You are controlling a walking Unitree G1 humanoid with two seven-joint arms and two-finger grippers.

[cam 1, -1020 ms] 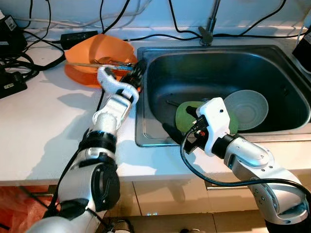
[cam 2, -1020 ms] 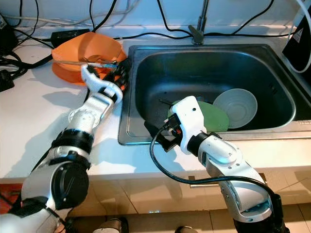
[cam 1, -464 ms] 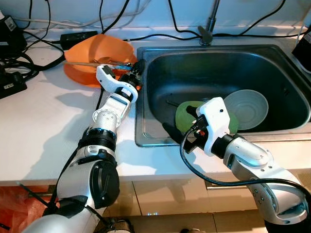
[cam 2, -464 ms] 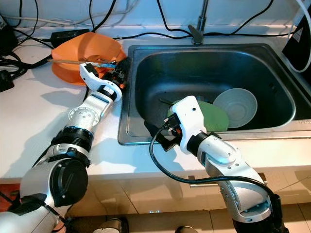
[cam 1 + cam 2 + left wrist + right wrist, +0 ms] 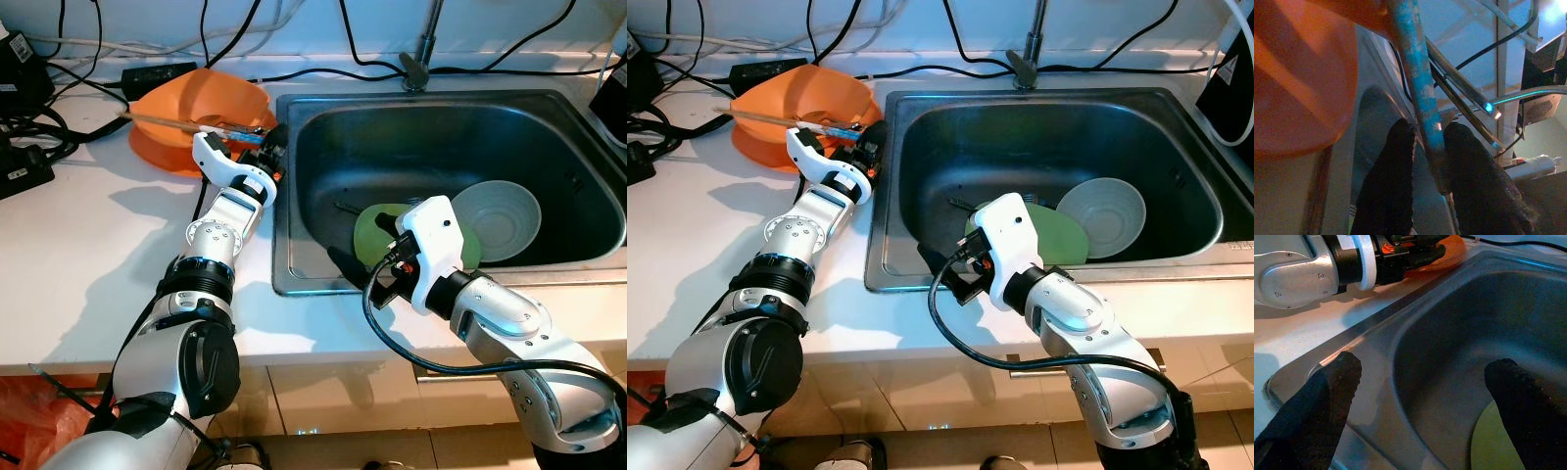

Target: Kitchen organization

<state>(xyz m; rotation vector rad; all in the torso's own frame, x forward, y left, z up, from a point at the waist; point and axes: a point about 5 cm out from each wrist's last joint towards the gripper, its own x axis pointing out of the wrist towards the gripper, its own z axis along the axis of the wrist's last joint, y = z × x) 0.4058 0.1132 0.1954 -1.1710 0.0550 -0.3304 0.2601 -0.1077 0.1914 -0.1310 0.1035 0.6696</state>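
Where the white counter [image 5: 78, 255] meets the sink [image 5: 323, 113], I see my left gripper [image 5: 269, 155] stretched out at the sink's far-left corner, just beside the orange bowl [image 5: 196, 108]. Its fingers [image 5: 1396, 181] are pinched narrow around chopsticks [image 5: 1418, 98]: one blue and worn, with thinner metallic ones lying alongside it. In the head views the chopsticks [image 5: 186, 124] run from the gripper out across the bowl, their far end past the bowl's left rim, so they sit roughly level over it. The bowl rests on the counter, touching or nearly touching the sink's left edge; I can't tell which.

My right gripper [image 5: 1420, 396] hangs over the front-left part of the sink with its fingers spread wide and nothing between them. One finger [image 5: 1327, 396] is over the steel rim, the other [image 5: 1520, 406] over the basin near the green plate [image 5: 377, 227].

That plate lies on the sink floor, partly hidden behind my right wrist. A grey bowl [image 5: 500, 220] sits upright just to its right, overlapping its edge. The tap [image 5: 421, 44] rises behind the basin, and black cables [image 5: 59, 108] trail across the back of the counter.
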